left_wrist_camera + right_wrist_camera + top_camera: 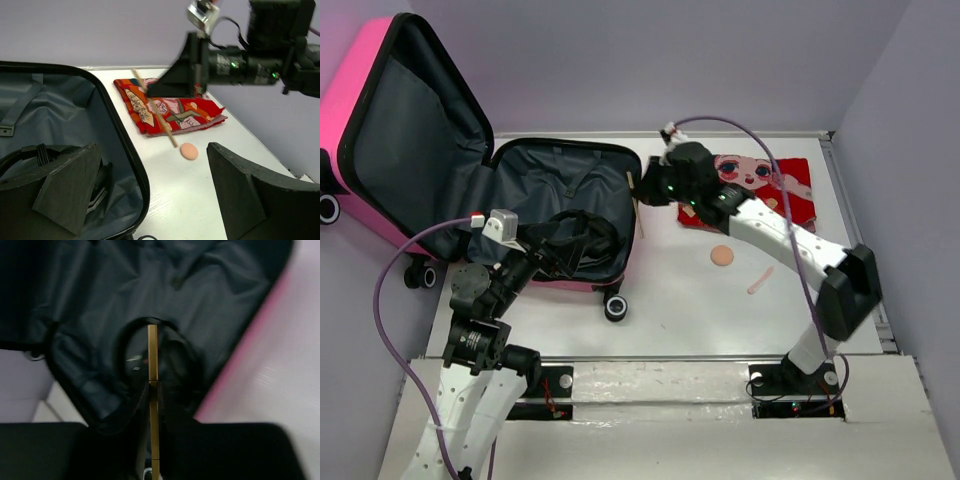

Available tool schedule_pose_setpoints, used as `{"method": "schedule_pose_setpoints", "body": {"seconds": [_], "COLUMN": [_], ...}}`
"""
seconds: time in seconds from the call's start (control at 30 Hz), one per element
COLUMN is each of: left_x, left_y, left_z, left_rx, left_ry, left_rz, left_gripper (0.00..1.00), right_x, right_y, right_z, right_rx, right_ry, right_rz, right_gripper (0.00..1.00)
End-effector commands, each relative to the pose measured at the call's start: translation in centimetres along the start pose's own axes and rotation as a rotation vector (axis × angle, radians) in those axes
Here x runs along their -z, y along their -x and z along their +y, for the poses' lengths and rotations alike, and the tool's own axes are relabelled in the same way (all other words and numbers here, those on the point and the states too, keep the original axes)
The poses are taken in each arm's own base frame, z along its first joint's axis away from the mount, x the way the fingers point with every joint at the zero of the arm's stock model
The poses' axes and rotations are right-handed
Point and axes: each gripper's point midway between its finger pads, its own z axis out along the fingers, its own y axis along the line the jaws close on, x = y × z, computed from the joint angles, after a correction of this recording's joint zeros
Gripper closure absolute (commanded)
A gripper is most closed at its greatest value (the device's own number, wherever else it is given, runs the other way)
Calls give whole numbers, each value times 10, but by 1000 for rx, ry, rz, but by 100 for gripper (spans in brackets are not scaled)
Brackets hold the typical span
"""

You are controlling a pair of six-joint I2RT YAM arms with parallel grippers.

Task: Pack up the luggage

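Note:
The pink luggage (pixel 360 110) lies open at the left, its lid propped up and its dark grey lining (pixel 560 180) showing. My right gripper (pixel 655 187) is shut on a thin wooden stick (pixel 639 218) by the luggage's right rim (pixel 127 150). In the right wrist view the stick (pixel 152 355) runs out past the shut gripper (pixel 152 390), with the lining behind it. The left wrist view shows the same stick (pixel 160 120) slanting across a red cloth. My left gripper (pixel 155 170) stands open over the luggage's inside, holding nothing.
Black headphones and cables (pixel 575 235) lie inside the luggage. A red printed cloth with a cartoon face (pixel 760 190) lies at the back right. A round peach sponge (pixel 722 256) and a small pink stick (pixel 760 281) rest on the white table (pixel 700 310).

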Motion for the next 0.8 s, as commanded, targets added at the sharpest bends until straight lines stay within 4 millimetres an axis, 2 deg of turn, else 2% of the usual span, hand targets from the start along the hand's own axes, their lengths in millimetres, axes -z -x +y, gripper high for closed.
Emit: {"method": "schedule_pose_setpoints", "body": {"seconds": [0.0,0.03,0.07,0.1,0.17,0.2,0.23,0.27,0.3,0.33,0.4,0.43,0.47,0.5,0.53,0.57,0.67,0.7,0.77], "left_x": [0,0,0,0,2,2,2,3,3,3,4,5,5,5,5,5,5,5,5], "left_y": [25,25,24,24,25,26,26,27,27,26,27,28,28,28,28,27,27,27,27], "left_z": [-11,-10,-10,-9,-11,-11,-12,-14,-15,-15,-16,-18,-18,-18,-17,-18,-18,-18,-17], "left_rx": [-27,-26,-26,-28,-29,-29,-28,-30,-30,-30,-31,-33,-33,-32,-33,-31,-31,-31,-32], "left_ry": [-30,-26,-23,-23,-27,-28,-32,-38,-43,-46,-50,-54,-54,-53,-53,-54,-56,-56,-53], "left_rz": [-68,-67,-65,-65,-70,-72,-70,-72,-71,-70,-75,-78,-78,-78,-78,-76,-77,-77,-78], "left_gripper": [1,1,1,1,1,1,1,1,1,1,1,1,1,1,1,1,1,1,1], "right_x": [-51,-56,-58,-57,-53,-55,-39,-32,-28,-11,6,18,35,40,50,60,70,67,62], "right_y": [36,38,44,43,37,9,16,4,-33,-35,-56,-89,-105,-97,-115,-117,-128,-136,-137], "right_z": [94,102,105,101,82,51,33,19,-20,-35,-80,-117,-149,-156,-175,-191,-208,-212,-213], "right_rx": [-39,-59,-60,-56,-28,-26,-15,-7,-3,7,-10,-28,-56,-68,-73,-86,-55,-50,-40], "right_ry": [270,298,302,286,212,132,70,32,-61,-129,-246,-352,-427,-450,-502,-557,-627,-637,-647], "right_rz": [-20,-9,-22,-27,-46,-1,-42,-31,30,7,31,90,109,84,117,122,165,203,231], "right_gripper": [68,54,31,23,22,23,25,26,26,27,33,34,34,34,34,34,32,30,29]}}
